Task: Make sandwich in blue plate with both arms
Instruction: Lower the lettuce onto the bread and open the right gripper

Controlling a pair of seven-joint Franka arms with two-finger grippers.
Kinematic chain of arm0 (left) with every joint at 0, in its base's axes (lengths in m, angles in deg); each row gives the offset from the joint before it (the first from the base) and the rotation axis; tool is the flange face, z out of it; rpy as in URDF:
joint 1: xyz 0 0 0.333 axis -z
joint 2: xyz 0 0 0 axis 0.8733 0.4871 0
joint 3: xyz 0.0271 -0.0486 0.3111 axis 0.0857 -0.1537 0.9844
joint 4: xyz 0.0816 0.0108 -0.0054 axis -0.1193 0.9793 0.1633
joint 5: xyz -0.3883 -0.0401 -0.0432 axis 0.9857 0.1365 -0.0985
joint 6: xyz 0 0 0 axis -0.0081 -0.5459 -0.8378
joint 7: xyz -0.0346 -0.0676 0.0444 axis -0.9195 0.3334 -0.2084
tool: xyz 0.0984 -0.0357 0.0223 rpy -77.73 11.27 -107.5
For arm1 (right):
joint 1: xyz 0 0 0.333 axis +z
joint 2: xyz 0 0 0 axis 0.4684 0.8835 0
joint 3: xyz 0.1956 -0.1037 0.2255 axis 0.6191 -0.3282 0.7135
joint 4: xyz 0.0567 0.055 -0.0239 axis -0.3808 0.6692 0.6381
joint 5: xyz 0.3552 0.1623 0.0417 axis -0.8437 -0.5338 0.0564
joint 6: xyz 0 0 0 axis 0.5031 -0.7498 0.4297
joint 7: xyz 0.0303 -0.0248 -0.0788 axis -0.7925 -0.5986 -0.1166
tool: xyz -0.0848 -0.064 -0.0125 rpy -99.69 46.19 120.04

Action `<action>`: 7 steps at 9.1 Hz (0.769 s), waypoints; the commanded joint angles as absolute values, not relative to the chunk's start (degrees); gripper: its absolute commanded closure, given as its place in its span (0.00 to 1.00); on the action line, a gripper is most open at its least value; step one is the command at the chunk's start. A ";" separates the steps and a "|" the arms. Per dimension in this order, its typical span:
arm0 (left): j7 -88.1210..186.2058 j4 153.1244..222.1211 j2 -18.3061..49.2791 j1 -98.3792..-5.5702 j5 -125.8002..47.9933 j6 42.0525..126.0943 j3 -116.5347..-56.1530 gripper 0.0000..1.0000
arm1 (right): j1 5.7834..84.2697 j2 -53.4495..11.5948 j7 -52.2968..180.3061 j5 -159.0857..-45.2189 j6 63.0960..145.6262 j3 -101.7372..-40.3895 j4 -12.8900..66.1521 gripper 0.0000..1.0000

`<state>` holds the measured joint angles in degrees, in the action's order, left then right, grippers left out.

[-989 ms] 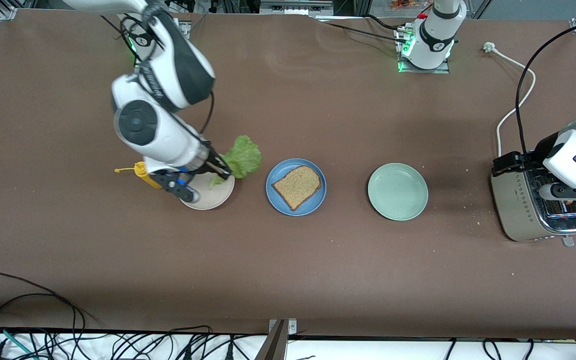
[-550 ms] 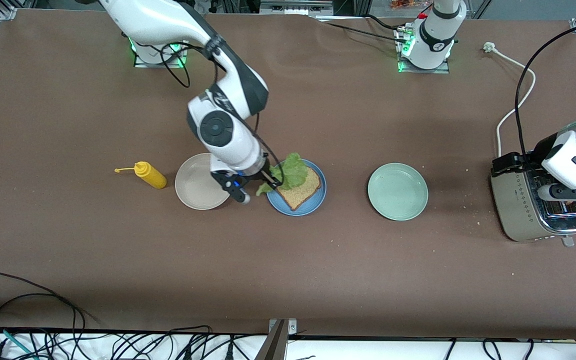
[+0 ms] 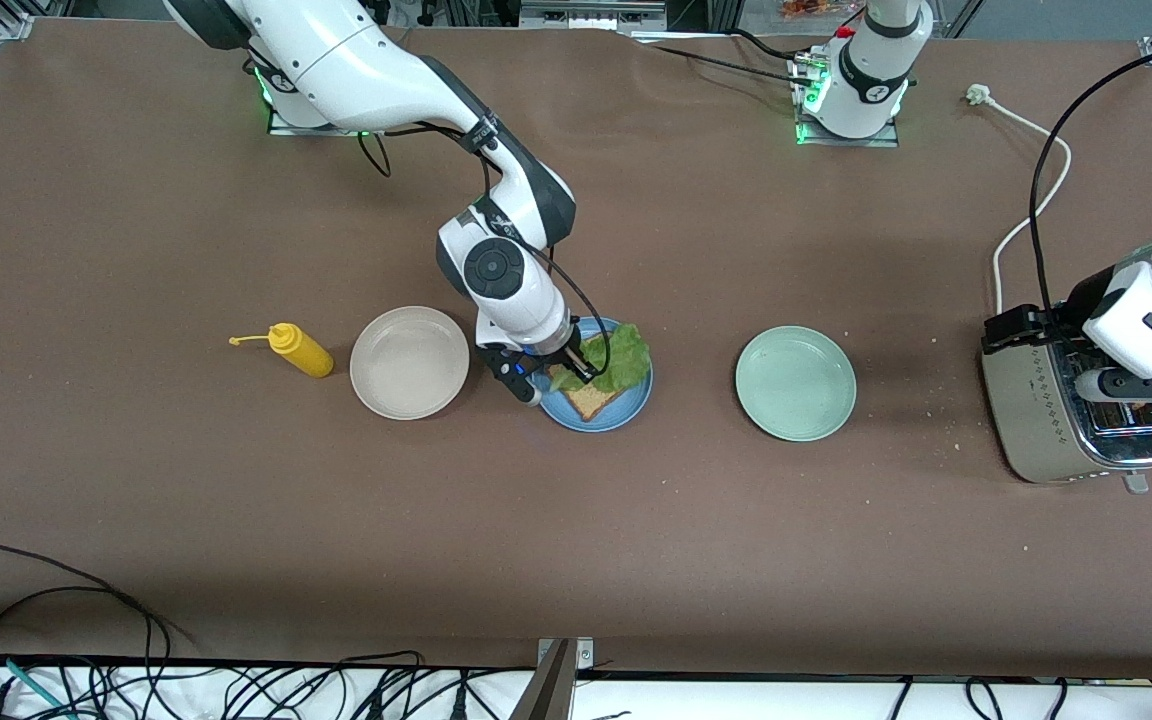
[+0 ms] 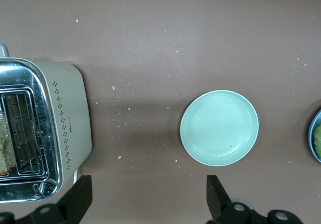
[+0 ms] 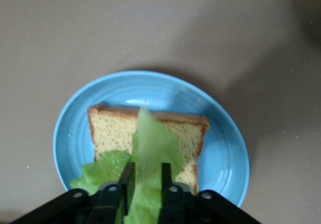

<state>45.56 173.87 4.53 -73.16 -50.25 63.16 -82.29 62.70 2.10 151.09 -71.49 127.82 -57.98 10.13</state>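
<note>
The blue plate (image 3: 626, 410) (image 5: 225, 148) lies mid-table with one slice of tan bread (image 3: 591, 400) (image 5: 113, 131) on it. A ruffled green lettuce leaf (image 3: 621, 358) (image 5: 153, 148) drapes over the bread, its tail still between the fingers of my right gripper (image 3: 584, 372) (image 5: 145, 171). Those fingers stand a little apart just over the plate's edge, and the leaf is slipping out. My left gripper (image 3: 1136, 385) (image 4: 148, 194) waits over the toaster (image 3: 1046, 420) (image 4: 65, 118), wide open and holding nothing. A second slice sits in the toaster slot (image 4: 5, 148).
A mint-green plate (image 3: 795, 383) (image 4: 219, 127) lies between the blue plate and the toaster. A cream plate (image 3: 409, 362) and a yellow squeeze bottle (image 3: 301, 351) lie toward the right arm's end. A white cable (image 3: 1026, 220) runs beside the toaster.
My right arm carried the lettuce from over the cream plate to the blue plate, and its fingers have parted, dropping the leaf on the bread. The left arm has not moved.
</note>
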 commanded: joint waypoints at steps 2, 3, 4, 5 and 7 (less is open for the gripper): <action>44.44 173.87 3.93 -73.07 -49.83 62.54 -82.08 0.00 | 62.82 -2.36 150.96 -69.53 121.40 -61.73 9.08 0.00; 44.18 173.87 3.93 -73.07 -49.83 62.54 -82.08 0.00 | 62.56 -5.08 147.99 -68.92 116.67 -63.40 9.08 0.00; 43.91 173.87 3.84 -73.50 -49.83 62.45 -82.08 0.00 | 62.47 -8.15 140.39 -68.65 110.71 -65.16 9.17 0.00; 43.91 173.87 3.49 -73.68 -50.44 62.45 -81.82 0.00 | 62.47 -10.96 132.49 -68.56 104.90 -67.61 9.35 0.00; 44.26 173.17 3.40 -74.55 -52.72 62.45 -80.77 0.00 | 62.47 -16.68 111.42 -68.56 93.64 -75.42 9.78 0.00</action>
<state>45.55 173.68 4.42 -73.39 -50.48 63.16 -81.68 62.40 -10.75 128.93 -68.97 102.15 -69.18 7.97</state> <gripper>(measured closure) 0.000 0.000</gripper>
